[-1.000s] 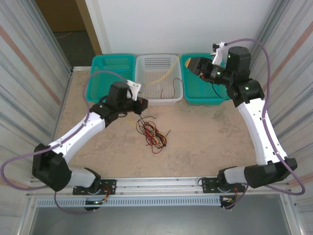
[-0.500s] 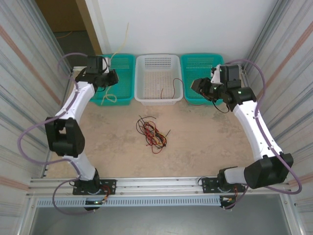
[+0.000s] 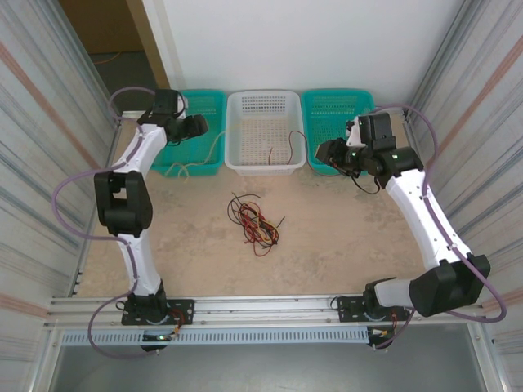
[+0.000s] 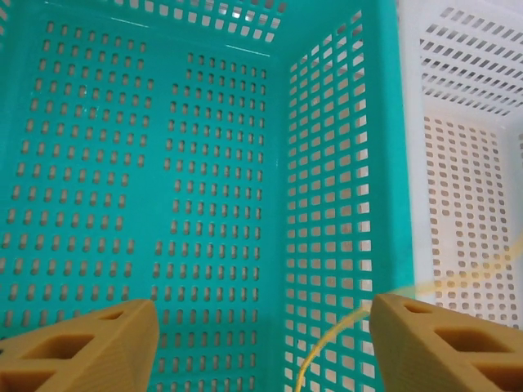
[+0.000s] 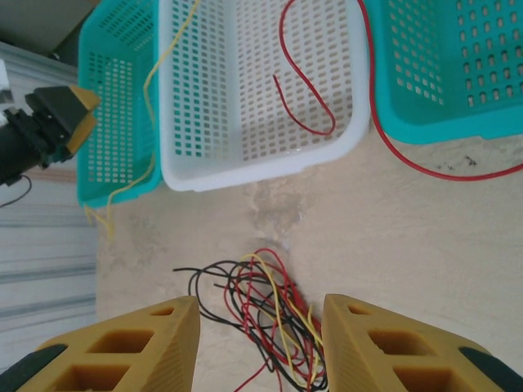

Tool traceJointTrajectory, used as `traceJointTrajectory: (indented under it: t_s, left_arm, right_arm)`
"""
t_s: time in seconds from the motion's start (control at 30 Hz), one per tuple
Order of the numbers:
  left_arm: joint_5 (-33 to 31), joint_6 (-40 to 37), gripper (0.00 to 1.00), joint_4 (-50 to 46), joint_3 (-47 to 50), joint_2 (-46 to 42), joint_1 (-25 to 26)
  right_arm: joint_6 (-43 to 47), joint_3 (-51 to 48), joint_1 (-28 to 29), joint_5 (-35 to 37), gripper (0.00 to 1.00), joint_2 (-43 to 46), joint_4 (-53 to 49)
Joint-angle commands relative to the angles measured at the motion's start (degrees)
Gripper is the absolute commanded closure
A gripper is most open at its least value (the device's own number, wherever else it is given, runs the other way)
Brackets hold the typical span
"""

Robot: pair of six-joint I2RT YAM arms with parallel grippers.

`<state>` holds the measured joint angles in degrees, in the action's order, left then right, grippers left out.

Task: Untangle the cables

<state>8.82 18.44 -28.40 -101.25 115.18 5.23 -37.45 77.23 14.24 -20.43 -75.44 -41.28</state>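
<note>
Tangle of red, yellow and black cables (image 3: 254, 222) lay mid-desk (image 3: 368, 237), well apart from both arms. Left end effector (image 4: 261, 347) hung over left teal basket (image 4: 122, 163), fingers wide, nothing gripped. One yellow cable (image 5: 149, 122) passed just beside its right finger and draped over that basket's near rim. Red cable (image 5: 306, 90) lay in white basket (image 5: 212, 82), trailing over the rim onto the desk. Right end effector (image 5: 261, 343) sat near right teal basket (image 3: 335, 110), fingers moderately apart, empty.
</note>
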Motion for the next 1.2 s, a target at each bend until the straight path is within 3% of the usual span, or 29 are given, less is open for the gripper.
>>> traceJointTrajectory:
  t_s: [0.0,0.2,0.33,0.47,0.57,0.73,0.93,1.17]
  left_arm:
    - [-2.2,0.9,0.28,2.7,3.6,-5.9,-0.1]
    - [-3.3,0.6,0.32,0.9,10.6,-14.6,0.5]
    - [-6.6,2.6,0.36,-1.2,20.9,-24.0,2.1]
    - [-11.0,2.5,0.32,-1.4,34.1,-35.4,6.3]
    - [-8.0,4.2,0.32,-1.7,41.0,-39.9,6.5]
    - [-2.0,9.5,0.35,-1.4,45.0,-39.0,3.4]
    - [6.7,16.7,0.38,7.3,45.5,-35.9,-1.2]
    - [7.3,23.3,0.41,12.9,46.4,-32.9,-2.3]
  right_arm:
    - [0.5,-2.1,0.2,1.5,0.57,1.8,-1.5]
    - [-1.4,-5.3,1.3,2.3,0.57,3.6,0.0]
    - [-1.8,-6.9,2.1,2.7,0.57,4.5,0.9]
    - [-1.9,-8.8,2.6,3.0,0.57,5.1,2.1]
    - [-1.8,-10.3,2.6,2.6,0.56,5.2,3.2]
    - [-0.2,-10.4,2.6,1.4,0.57,4.1,2.8]
    - [1.3,-10.7,2.4,1.2,0.57,3.3,2.8]
    - [1.6,-10.4,1.0,0.0,0.57,3.0,3.3]
